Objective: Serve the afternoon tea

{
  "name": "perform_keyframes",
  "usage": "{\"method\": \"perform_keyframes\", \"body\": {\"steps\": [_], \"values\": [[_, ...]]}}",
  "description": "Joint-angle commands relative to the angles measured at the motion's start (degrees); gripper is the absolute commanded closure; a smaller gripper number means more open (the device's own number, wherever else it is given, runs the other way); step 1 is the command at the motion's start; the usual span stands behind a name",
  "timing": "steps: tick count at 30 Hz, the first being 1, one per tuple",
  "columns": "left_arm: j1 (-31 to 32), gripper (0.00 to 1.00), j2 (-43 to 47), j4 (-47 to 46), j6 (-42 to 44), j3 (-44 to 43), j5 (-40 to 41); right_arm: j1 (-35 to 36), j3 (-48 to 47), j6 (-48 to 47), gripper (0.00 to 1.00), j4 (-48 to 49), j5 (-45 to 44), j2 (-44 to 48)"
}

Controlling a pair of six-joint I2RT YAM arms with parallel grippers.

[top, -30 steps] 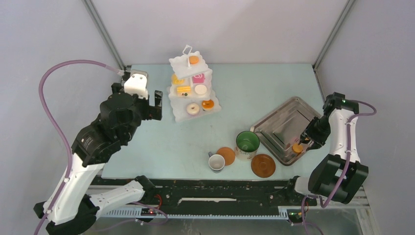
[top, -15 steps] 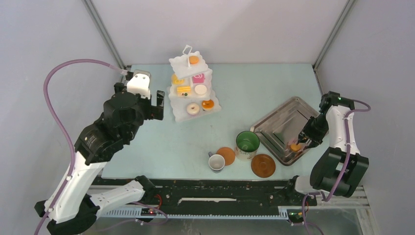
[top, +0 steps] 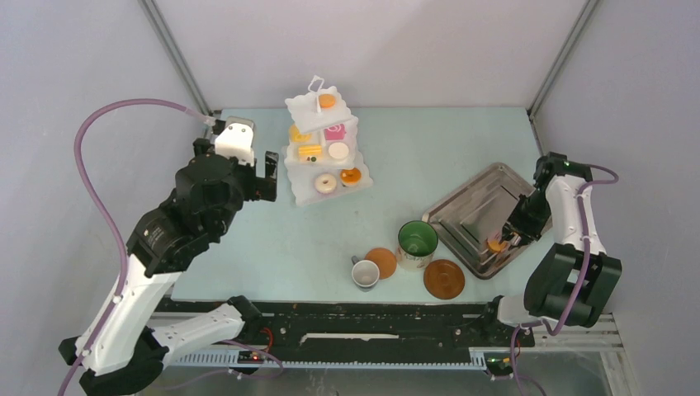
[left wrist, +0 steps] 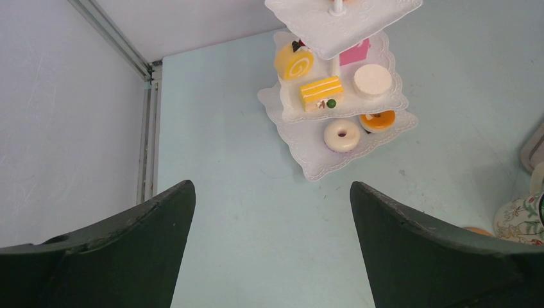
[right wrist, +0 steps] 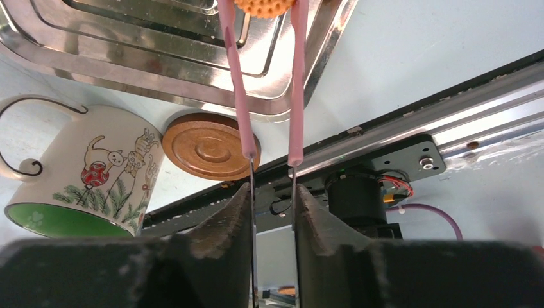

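Observation:
The white three-tier stand point(top: 323, 148) holds several toy pastries at the back centre; it also shows in the left wrist view point(left wrist: 340, 96). My left gripper point(left wrist: 272, 192) is open and empty, hovering left of the stand point(top: 257, 175). My right gripper point(right wrist: 272, 190) is shut on thin pink tongs point(right wrist: 238, 96), whose tips pinch an orange round pastry point(right wrist: 264, 6) over the grey tray's near corner point(top: 498, 245). The green-lined mug point(top: 417, 242), white cup point(top: 365, 274), an orange round point(top: 381, 261) and the brown saucer point(top: 444, 279) sit near the front centre.
The grey metal tray point(top: 470, 214) lies at the right, under the tongs. The black rail point(top: 371, 326) runs along the table's near edge. Grey walls close in the back and both sides.
My right gripper has moved slightly down with the tongs and the orange pastry. The left arm has barely shifted.

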State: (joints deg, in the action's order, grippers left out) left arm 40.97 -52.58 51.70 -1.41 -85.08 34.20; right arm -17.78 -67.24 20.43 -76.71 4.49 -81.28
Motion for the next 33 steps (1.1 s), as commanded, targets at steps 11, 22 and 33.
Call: {"method": "perform_keyframes", "body": {"steps": [11,22,33], "values": [[0.44,0.02,-2.13,-1.17,-0.69,-3.94,-2.11,2.81,-0.83,-1.09,0.96,0.95,0.5,3.66],[0.68,0.02,-2.83,0.04,-2.2,-8.28,-2.1,6.84,-5.31,-1.96,1.0,8.61,8.65,10.6],[0.66,0.02,-1.89,0.84,-4.17,-11.6,-0.09,31.27,-34.93,8.03,1.0,18.04,11.57,-2.98]]}}
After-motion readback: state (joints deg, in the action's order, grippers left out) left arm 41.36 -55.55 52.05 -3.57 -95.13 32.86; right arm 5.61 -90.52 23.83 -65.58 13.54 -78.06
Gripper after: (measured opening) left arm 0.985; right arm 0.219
